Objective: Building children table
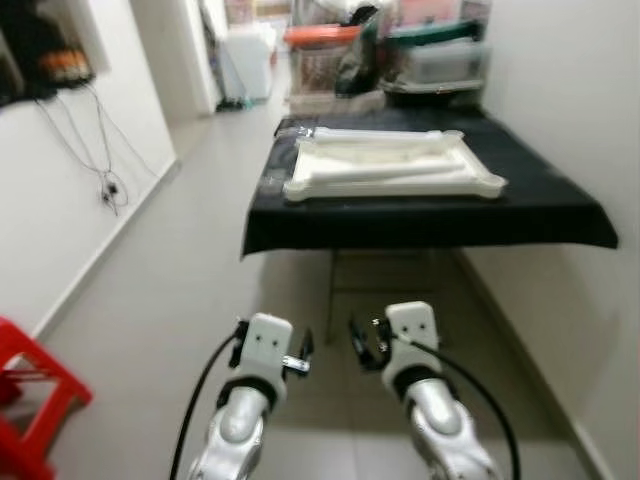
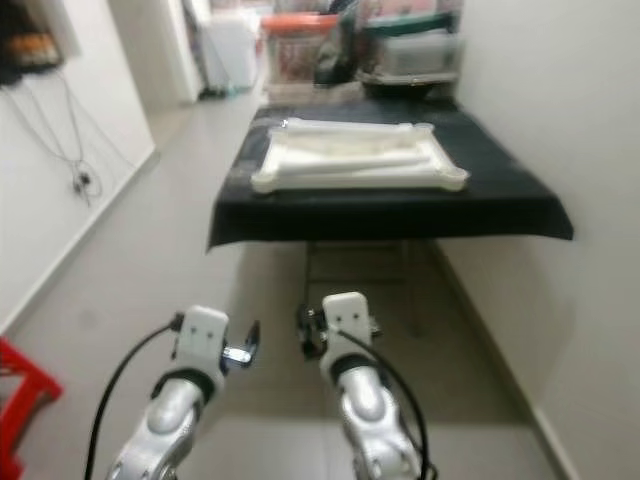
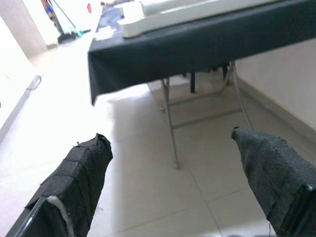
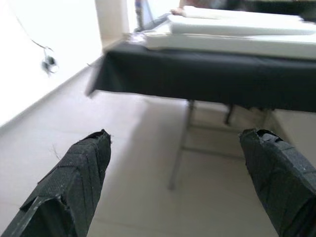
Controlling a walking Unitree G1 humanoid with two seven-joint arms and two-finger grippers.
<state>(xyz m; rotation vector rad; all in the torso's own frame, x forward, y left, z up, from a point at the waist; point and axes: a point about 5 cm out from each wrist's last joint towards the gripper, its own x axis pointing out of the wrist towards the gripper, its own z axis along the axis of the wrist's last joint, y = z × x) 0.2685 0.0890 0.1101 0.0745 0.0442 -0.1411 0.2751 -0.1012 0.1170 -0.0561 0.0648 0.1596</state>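
A white plastic children's table top lies upside down on a folding table covered by a black cloth, a short way ahead of me. White leg pieces rest inside it. Both arms are held low in front of me, short of the table. My left gripper is open with nothing between its black fingers. My right gripper is open too, its fingers wide apart and empty. Both wrist views look at the table's near edge and its metal legs.
A white wall runs along the right, close to the table. A red stool stands at the left, near a wall with hanging cables. Boxes and storage bins are piled behind the table. Pale tiled floor lies left of the table.
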